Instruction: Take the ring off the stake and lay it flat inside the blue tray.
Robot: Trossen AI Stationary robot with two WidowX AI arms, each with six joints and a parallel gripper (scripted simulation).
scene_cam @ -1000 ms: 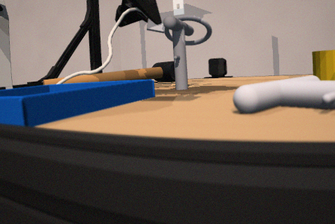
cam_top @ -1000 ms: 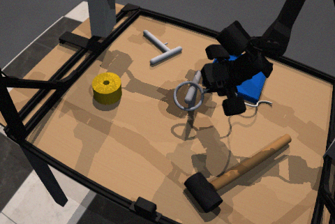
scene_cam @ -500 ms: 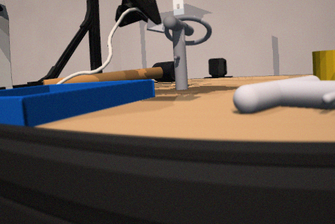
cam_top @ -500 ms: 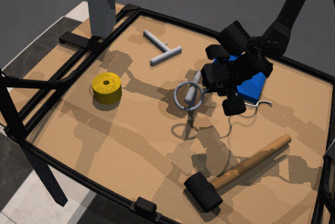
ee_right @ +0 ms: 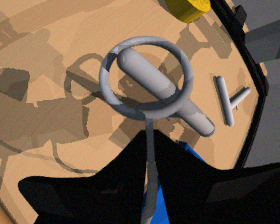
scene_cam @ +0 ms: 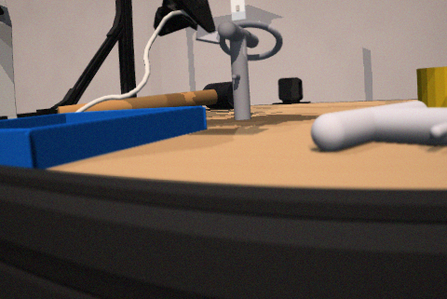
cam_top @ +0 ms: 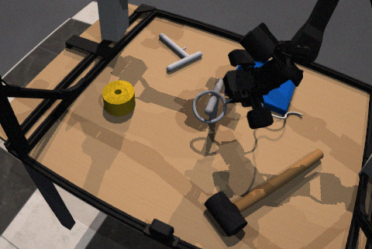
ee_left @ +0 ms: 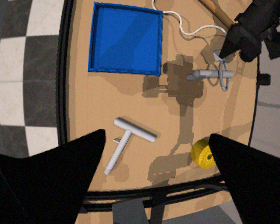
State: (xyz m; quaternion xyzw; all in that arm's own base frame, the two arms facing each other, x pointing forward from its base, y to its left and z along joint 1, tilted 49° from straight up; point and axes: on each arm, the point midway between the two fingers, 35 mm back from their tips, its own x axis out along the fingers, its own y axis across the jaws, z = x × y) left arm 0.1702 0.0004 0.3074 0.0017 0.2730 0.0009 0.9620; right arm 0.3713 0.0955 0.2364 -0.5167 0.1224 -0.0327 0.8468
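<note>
Crossbar (cam_top: 214, 103) (scene_cam: 239, 33) (ee_left: 212, 74) (ee_right: 147, 74) inside ring (cam_top: 194, 113) (scene_cam: 280, 41) (ee_left: 221, 84) (ee_right: 188, 75), blocking passage
</note>
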